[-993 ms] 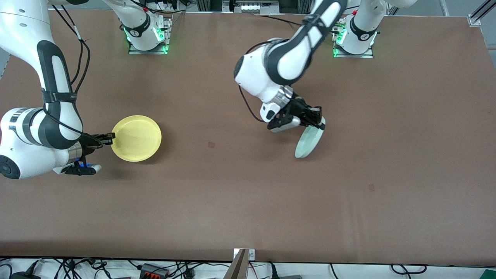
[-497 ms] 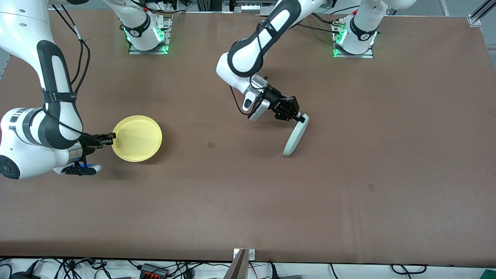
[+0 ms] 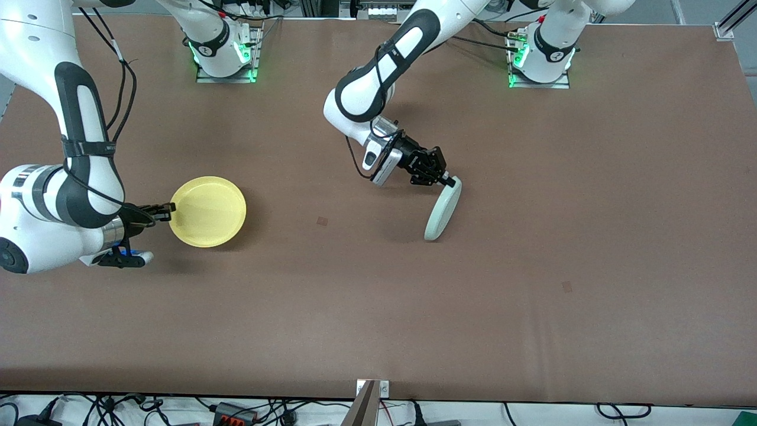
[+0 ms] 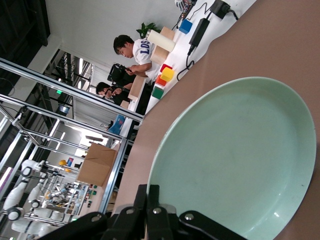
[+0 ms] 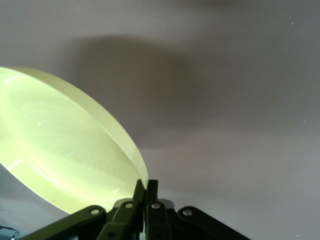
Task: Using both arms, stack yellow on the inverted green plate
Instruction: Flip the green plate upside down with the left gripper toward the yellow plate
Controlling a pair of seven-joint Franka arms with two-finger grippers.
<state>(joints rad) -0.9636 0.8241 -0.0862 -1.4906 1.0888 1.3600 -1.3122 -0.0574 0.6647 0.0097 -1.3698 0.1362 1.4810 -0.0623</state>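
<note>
Pinching the rim of the green plate (image 3: pixel 443 207), the left claw (image 3: pixel 450 182) hung over the middle of the surface (image 3: pixel 378 307) with its fingers clamped together on that edge. The plate stood nearly on edge below the claw, its lower rim close to or touching the surface; which, I could not tell. That steep tilt looked like a flip in progress, since the task wants the plate face down before anything goes on it. Toward its own end of the surface, the right claw (image 3: pixel 168 207) gripped the rim of the yellow plate (image 3: pixel 208 211), fingers closed on it, apparently waiting with it lifted a little until the green one was down. From above, both plates' positions and the wide gap between them were plain. The left wrist view alone showed the green plate's (image 4: pixel 235 160) smooth inner face turned toward that camera, and the right wrist view alone showed the yellow plate's (image 5: pixel 65 155) ringed inner face and shadow beneath.
</note>
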